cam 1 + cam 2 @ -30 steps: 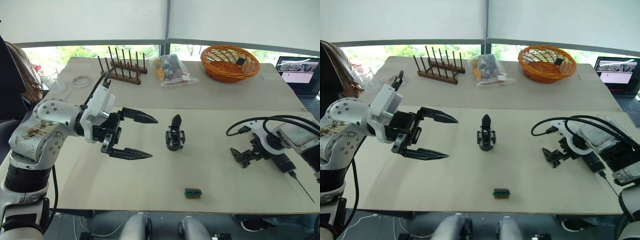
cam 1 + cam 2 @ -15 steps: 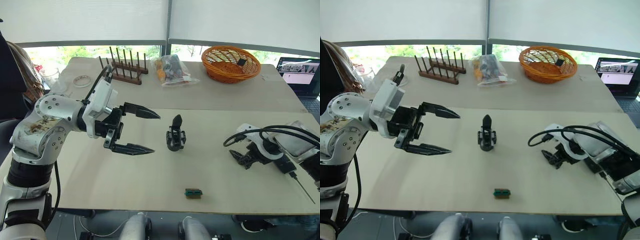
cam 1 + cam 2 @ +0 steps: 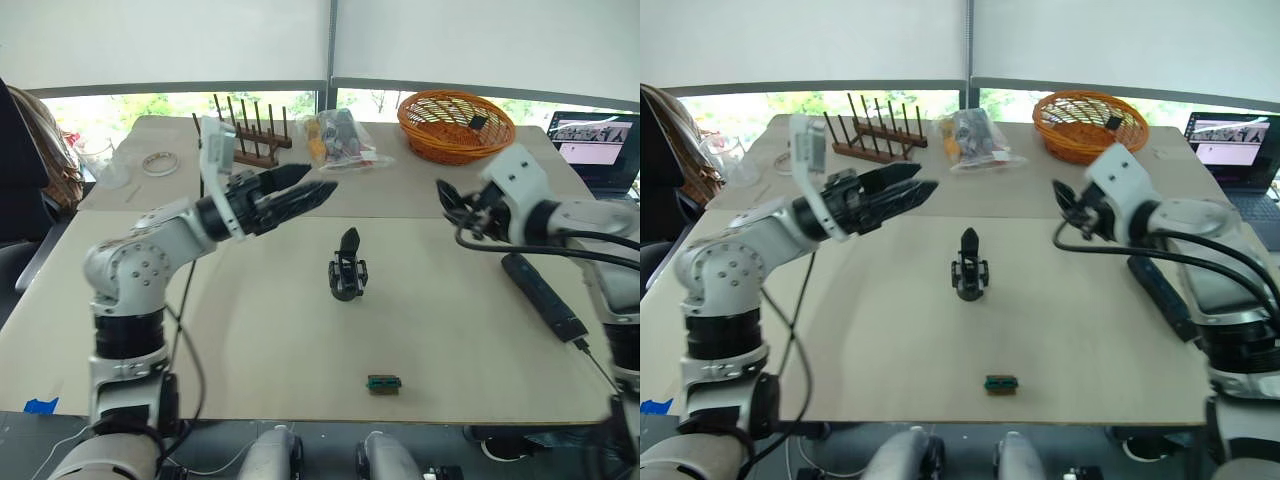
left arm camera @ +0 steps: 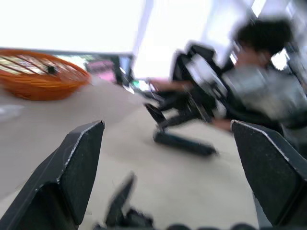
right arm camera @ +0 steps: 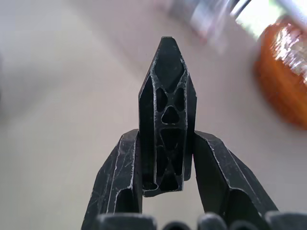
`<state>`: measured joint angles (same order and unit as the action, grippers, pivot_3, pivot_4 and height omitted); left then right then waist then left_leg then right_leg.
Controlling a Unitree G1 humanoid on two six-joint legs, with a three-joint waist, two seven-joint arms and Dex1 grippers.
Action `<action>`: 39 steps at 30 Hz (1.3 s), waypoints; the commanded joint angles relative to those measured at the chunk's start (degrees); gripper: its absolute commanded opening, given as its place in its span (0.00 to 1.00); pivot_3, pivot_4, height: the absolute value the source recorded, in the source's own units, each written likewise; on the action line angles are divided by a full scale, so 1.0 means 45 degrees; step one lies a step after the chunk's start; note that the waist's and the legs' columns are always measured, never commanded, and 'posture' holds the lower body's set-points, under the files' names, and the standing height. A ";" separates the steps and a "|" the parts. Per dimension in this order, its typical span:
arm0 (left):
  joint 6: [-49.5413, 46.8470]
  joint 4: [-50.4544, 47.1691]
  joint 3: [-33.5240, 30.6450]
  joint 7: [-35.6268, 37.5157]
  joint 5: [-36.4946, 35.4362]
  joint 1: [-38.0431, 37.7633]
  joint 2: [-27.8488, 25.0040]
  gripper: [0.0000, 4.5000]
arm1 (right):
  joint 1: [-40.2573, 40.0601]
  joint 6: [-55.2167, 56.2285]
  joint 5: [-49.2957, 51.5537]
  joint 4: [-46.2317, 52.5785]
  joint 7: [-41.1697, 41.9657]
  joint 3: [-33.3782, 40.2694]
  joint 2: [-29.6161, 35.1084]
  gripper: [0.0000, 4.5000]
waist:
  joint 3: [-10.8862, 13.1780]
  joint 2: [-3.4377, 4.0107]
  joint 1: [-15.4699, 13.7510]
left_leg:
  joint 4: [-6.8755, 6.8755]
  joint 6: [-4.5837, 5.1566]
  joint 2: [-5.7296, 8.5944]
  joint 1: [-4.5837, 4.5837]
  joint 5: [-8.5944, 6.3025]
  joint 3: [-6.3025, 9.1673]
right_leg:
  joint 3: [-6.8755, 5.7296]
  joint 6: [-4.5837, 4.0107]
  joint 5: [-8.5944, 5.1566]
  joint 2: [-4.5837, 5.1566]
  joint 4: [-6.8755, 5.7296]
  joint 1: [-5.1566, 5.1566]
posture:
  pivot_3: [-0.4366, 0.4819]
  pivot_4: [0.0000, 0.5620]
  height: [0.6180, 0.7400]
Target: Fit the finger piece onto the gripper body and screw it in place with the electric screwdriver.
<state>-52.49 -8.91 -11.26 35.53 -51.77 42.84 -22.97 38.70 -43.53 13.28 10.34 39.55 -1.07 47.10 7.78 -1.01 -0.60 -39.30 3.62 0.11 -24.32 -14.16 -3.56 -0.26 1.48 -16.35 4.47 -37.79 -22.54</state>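
The right arm has risen off the table since a second ago. From the head, the left gripper point(image 3: 300, 192) hovers beyond the gripper body point(image 3: 348, 270), which stands mid-table, and the electric screwdriver point(image 3: 543, 295) lies at the right. At the left wrist, the fingers point(image 4: 72, 165) stand wide apart. At the right wrist, the right gripper point(image 5: 165, 143) pinches the finger piece point(image 5: 167, 124) upright; that narrow hold could let it twist during fitting

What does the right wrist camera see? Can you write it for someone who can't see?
The right gripper is shut on the finger piece, a black pointed piece with a ribbed lattice face, standing up between its two fingers. Below lies the pale table, with the orange basket blurred at one edge.
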 commanded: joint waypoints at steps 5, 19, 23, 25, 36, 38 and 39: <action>0.0914 0.0590 -0.0126 -0.2163 -0.0119 0.1753 0.2306 1.00 | 0.1366 -0.0232 0.0290 0.2416 -0.2766 0.0655 -0.3156 0.25 | -0.0001 0.0000 -0.0119 | -0.0002 -0.0014 0.0008 -0.0015 0.0009 0.0001 | -0.0017 -0.0001 0.0000 -0.0006 -0.0045 -0.0032 | 0.48 0.27 1.00; 0.1182 0.0029 0.0423 -0.2724 -0.0124 0.1291 0.2976 0.70 | 0.0399 0.1375 -0.0087 0.4195 -0.1910 -0.0882 -0.3575 0.25 | -0.0001 0.0000 0.0007 | -0.0001 -0.0019 0.0016 -0.0004 0.0012 -0.0006 | -0.0012 -0.0001 0.0000 -0.0014 -0.0041 -0.0031 | 0.48 0.27 1.00; 0.0835 -0.0282 0.0363 -0.2820 -0.0620 0.1003 0.3098 0.28 | 0.0374 0.1823 -0.0540 0.4148 -0.2192 -0.0893 -0.3585 0.25 | 0.0000 0.0000 -0.0005 | -0.0001 -0.0018 0.0018 -0.0004 0.0011 -0.0006 | -0.0014 -0.0001 0.0000 -0.0011 -0.0039 -0.0030 | 0.48 0.27 1.00; 0.0747 -0.0235 0.0354 -0.3005 -0.0642 0.0938 0.3123 0.07 | 0.0414 0.2297 -0.0828 0.4113 -0.2259 -0.0878 -0.3562 0.25 | 0.0000 0.0000 -0.0008 | -0.0001 -0.0018 0.0017 -0.0004 0.0011 -0.0006 | -0.0013 -0.0001 0.0000 -0.0012 -0.0037 -0.0030 | 0.48 0.27 1.00; 0.0840 0.0306 0.0490 -0.2433 -0.0330 0.1427 0.2563 0.00 | 0.0006 0.3652 -0.2009 0.3941 -0.1842 -0.1107 -0.2834 0.48 | 0.0000 0.0000 0.0003 | -0.0001 -0.0019 0.0016 -0.0002 0.0012 -0.0006 | -0.0014 -0.0001 -0.0001 -0.0014 -0.0034 -0.0028 | 0.48 0.27 1.00; 0.0868 0.0527 0.0716 -0.1777 -0.0119 0.1575 0.2098 0.00 | 0.0003 0.3556 -0.1749 0.4051 -0.1330 -0.1001 -0.2519 0.61 | 0.0000 0.0000 0.0002 | -0.0001 -0.0020 0.0016 -0.0002 0.0013 -0.0007 | -0.0017 -0.0001 -0.0001 -0.0017 -0.0034 -0.0028 | 0.48 0.27 1.00; 0.0931 0.0672 0.0883 -0.1330 0.0034 0.1682 0.1808 0.00 | 0.0031 0.3419 -0.1454 0.4119 -0.1041 -0.0786 -0.2349 0.69 | 0.0000 -0.0001 -0.0001 | -0.0001 -0.0020 0.0017 -0.0002 0.0012 -0.0007 | -0.0017 -0.0001 -0.0001 -0.0017 -0.0032 -0.0027 | 0.48 0.27 1.00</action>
<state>-48.97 -5.49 -8.07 26.58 -52.03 48.63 -13.84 38.19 -28.14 5.32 26.63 33.35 -7.77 35.67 7.78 -1.01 -0.60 -39.30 3.54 0.19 -24.33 -14.10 -3.59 -0.34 1.47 -16.36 4.39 -37.92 -22.65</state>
